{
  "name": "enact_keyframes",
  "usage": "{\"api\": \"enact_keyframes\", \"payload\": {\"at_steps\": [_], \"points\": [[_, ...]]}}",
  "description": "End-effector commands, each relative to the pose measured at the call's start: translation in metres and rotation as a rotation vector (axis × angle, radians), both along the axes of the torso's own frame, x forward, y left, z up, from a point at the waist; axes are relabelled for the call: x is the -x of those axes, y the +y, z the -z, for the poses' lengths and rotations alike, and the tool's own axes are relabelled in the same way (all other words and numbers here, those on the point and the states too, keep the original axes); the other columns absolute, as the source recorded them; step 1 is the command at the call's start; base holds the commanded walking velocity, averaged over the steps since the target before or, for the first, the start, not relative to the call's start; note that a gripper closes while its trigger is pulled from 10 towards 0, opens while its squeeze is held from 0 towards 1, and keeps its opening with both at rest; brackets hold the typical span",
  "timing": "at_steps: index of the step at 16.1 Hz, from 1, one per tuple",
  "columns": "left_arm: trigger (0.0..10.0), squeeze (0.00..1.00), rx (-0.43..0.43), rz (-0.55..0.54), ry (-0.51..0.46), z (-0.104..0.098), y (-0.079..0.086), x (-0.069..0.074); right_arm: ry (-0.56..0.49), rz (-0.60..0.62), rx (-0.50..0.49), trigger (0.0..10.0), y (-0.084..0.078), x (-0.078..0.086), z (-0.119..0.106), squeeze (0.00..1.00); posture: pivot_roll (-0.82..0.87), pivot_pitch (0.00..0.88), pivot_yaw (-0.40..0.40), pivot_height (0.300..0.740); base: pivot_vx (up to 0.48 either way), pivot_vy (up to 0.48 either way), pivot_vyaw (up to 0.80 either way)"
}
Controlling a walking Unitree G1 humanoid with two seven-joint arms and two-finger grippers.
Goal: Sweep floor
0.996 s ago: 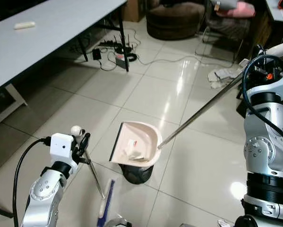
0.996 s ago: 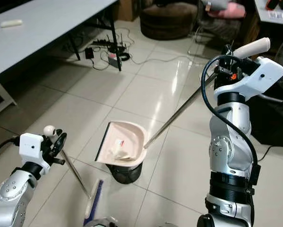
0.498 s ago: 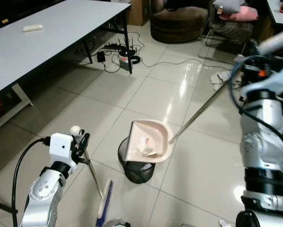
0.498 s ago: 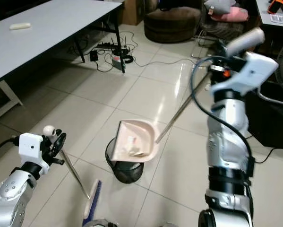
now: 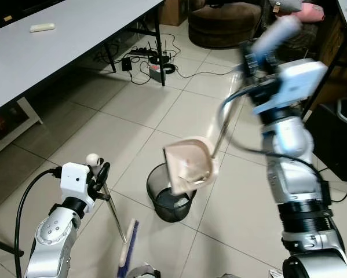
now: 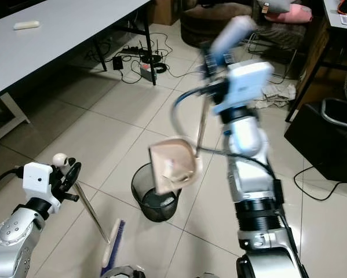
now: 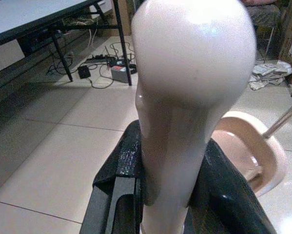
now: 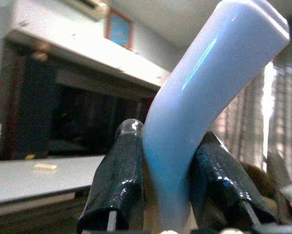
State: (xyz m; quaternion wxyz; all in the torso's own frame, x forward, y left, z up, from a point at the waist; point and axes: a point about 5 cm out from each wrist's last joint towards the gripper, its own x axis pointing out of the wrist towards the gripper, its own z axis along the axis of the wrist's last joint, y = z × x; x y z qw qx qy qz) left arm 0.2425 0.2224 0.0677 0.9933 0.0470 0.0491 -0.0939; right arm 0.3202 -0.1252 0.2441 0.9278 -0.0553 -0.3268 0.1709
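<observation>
Our right gripper (image 8: 160,195) is clamped on the dustpan handle (image 8: 204,97), and the pink dustpan (image 5: 189,167) hangs tilted steeply right above the black wire bin (image 5: 171,197), its mouth turned down toward the bin. Our left gripper (image 7: 160,195) is closed around the pale knob of the broom handle (image 7: 192,87), down and to the left of the bin. The broom head (image 5: 128,246) rests on the tiled floor (image 5: 103,127) just left of the bin.
</observation>
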Motion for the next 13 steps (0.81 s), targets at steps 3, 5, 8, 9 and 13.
{"api": "enact_keyframes", "payload": {"at_steps": [3,5,8,9,13], "points": [[10.0,0.0,-0.023,-0.001,-0.039,-0.008,0.005,-0.005,-0.176,-0.087,0.106,10.0,0.025,0.016,-0.02,0.0,0.05,0.057,0.08,0.74,0.0,0.0,0.0],[10.0,0.0,-0.023,-0.003,-0.042,-0.008,0.004,-0.006,-0.218,-0.132,0.109,10.0,0.039,0.024,-0.024,0.0,0.05,0.064,0.083,0.74,0.0,0.0,0.0],[10.0,0.0,-0.026,-0.002,-0.045,-0.009,0.003,-0.008,-0.25,-0.222,0.192,10.0,0.063,0.035,-0.022,0.0,0.05,0.07,0.081,0.74,0.0,0.0,0.0],[10.0,0.0,-0.029,0.0,-0.046,-0.009,0.003,-0.007,-0.263,-0.243,0.229,10.0,0.067,0.038,-0.021,0.0,0.05,0.069,0.077,0.74,0.0,0.0,0.0],[10.0,0.0,-0.036,0.003,-0.042,-0.008,0.002,-0.005,-0.255,-0.259,0.338,10.0,0.076,0.042,-0.013,0.0,0.05,0.064,0.076,0.74,0.0,0.0,0.0]]}}
